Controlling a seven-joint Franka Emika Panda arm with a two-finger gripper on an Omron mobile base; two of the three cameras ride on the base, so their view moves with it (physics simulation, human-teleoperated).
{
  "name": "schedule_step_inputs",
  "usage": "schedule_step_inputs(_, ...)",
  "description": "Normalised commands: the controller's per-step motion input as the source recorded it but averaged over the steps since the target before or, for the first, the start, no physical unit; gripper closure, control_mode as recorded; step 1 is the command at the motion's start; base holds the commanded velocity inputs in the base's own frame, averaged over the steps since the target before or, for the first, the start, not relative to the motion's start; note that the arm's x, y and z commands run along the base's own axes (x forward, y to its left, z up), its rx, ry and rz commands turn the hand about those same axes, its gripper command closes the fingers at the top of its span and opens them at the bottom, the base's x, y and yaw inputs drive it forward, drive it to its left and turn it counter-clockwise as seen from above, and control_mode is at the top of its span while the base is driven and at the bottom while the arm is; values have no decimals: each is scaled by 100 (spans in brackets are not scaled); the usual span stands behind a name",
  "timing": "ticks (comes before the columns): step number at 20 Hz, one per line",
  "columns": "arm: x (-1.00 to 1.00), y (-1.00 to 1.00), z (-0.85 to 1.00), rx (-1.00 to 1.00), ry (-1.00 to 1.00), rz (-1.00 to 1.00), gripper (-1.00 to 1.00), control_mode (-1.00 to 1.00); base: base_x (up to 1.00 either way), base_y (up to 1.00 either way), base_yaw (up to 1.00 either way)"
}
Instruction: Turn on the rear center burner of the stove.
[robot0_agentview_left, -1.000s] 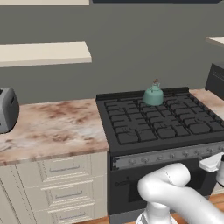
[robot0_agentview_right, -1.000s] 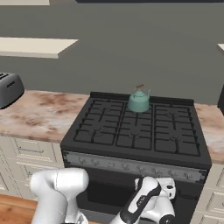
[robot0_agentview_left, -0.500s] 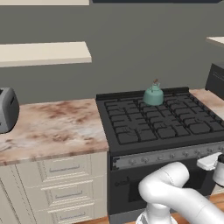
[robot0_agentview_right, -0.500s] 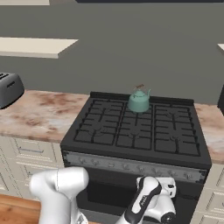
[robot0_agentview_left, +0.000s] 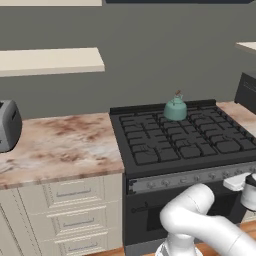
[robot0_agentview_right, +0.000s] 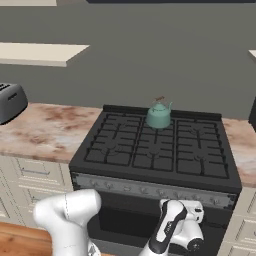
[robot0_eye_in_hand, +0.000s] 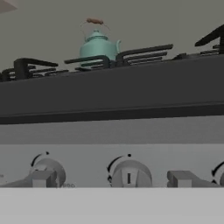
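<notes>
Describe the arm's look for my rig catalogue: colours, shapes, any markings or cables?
The arm is glossy white, built of rounded, tube-like segments with bulbous elbows. A dark band marks the joint on the forearm in the right base view. The white wrist ends in the tool, whose two fingertips are small, grey and blocky. No cables show, but the dark band carries small white markings.
</notes>
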Motion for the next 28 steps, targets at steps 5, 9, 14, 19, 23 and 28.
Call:
schedule_step_inputs(5,25,-9,-25,0,0,0,-100,-100,0,0,0)
schedule_step_inputs(9,24,-9,-23,0,0,0,-100,-100,0,0,0)
schedule_step_inputs(14,21,-7,-18,1,0,0,-100,-100,0,0,0)
schedule_step_inputs(19,15,-5,-14,2,0,0,100,-100,0,0,0)
schedule_step_inputs(23,19,0,-10,0,0,0,100,-100,0,0,0)
schedule_step_inputs(28,2,0,-1,0,1,0,100,-100,0,0,0)
